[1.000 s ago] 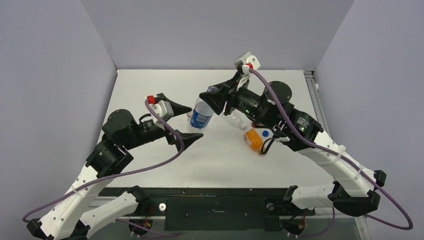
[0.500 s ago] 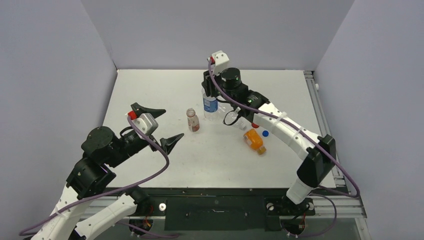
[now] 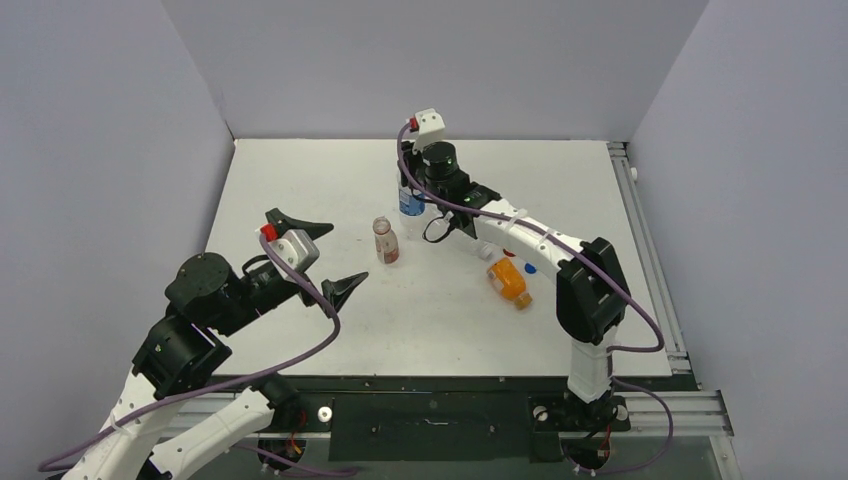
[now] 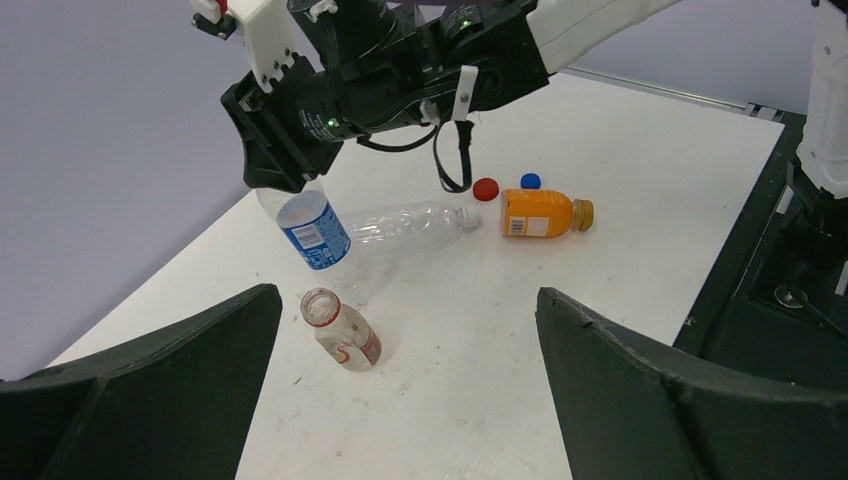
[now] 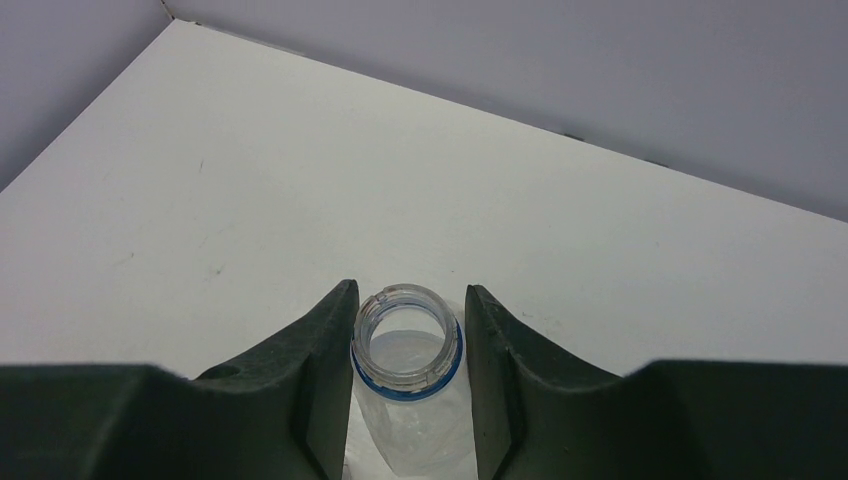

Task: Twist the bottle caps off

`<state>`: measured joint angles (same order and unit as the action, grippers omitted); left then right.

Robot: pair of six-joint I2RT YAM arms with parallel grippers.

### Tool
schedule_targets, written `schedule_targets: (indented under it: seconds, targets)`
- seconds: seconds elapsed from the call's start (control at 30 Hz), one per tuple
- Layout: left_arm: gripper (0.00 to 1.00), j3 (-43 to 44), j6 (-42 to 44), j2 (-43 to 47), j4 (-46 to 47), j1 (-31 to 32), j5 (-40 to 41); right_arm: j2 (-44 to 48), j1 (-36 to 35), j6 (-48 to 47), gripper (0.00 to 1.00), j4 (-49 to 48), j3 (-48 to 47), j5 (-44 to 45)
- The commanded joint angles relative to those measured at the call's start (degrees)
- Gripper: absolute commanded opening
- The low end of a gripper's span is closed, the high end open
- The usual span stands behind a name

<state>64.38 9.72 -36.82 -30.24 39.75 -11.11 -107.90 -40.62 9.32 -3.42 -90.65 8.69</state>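
Right arm has carried the Pepsi bottle (image 4: 313,232) a little farther back and left over the last half second; left arm has barely shifted.

- Pepsi bottle: cap off and mouth open. The right gripper (image 5: 410,300) is closed narrow on its neck, one finger each side of the blue ring. It hangs tilted, at the far middle of the table (image 3: 300,180). Can't tell if its base touches down.
- Handling, my read: empty thin PET, so very light and the body dents under squeeze. The neck ring is the stiff part, so the current hold is the right place.
- Short bottle (image 4: 341,336) stands upright just nearer, also uncapped.
- Clear bottle (image 4: 400,224) lies on its side with its white cap (image 4: 470,217) on.
- Orange bottle (image 4: 538,213) lies beside it with its orange cap (image 4: 583,212) on. It looks filled, so likely heavier. Both will probably roll, so clamp the body and twist at the cap.
- Red cap (image 4: 486,189) and blue cap (image 4: 530,181) sit loose just beyond the orange bottle.
- Left gripper (image 3: 343,249) is spread wide and holds nothing, hovering near-left, well apart from the bottles.
- The table is smooth matt white, lightly scuffed, with little grip for round bottles.
- Plain grey walls (image 3: 400,60) close three sides.
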Motion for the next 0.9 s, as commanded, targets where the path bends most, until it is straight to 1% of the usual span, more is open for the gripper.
schedule_targets:
  seconds: [0.0,0.17,0.47,0.53,0.57,0.6,0.63,0.67,0.7,0.83,0.87]
  targets:
    - [0.97,1.81,-0.38,0.16,1.98,-0.14,-1.63,-2.95,0.53,1.70,0.00,-8.46,-3.67,1.68]
    - [0.97,1.99,-0.34,-0.14,2.06,-0.20,-1.98,-6.22,0.35,2.72,0.00,-8.57,-5.99,1.17]
    - [0.97,2.49,0.09,-1.06,3.05,-0.20,-1.65,-8.02,-0.31,0.98,0.01,-7.70,-5.43,0.18]
    - [0.97,2.68,0.15,-1.08,3.49,-0.20,-1.41,-7.72,-0.33,0.73,0.06,-7.83,-4.75,-0.04]
    - [0.97,2.68,0.18,-1.00,3.87,-0.22,-1.53,-7.58,-0.33,0.66,0.13,-7.83,-4.60,-0.10]
    - [0.97,2.68,0.14,-0.99,4.00,-0.21,-1.58,-7.45,-0.34,0.55,0.17,-7.87,-4.26,-0.15]
    - [0.97,2.70,0.04,-0.98,4.15,-0.20,-1.68,-7.18,-0.38,0.35,0.25,-7.91,-4.14,-0.24]
    - [0.96,2.69,0.00,-0.93,4.18,-0.20,-1.74,-6.99,-0.37,0.31,0.29,-7.96,-3.97,-0.47]
    - [0.96,2.62,-0.04,-0.94,4.24,-0.20,-1.90,-6.80,-0.40,0.23,0.36,-7.88,-3.99,-0.58]
    - [0.97,2.58,-0.21,-0.99,4.70,-0.22,-2.20,-5.95,-0.57,-0.48,0.52,-7.30,-4.23,-1.33]
    - [0.97,2.59,-0.22,-1.07,4.89,-0.18,-2.21,-5.69,-0.59,-0.76,0.58,-7.26,-4.26,-1.66]
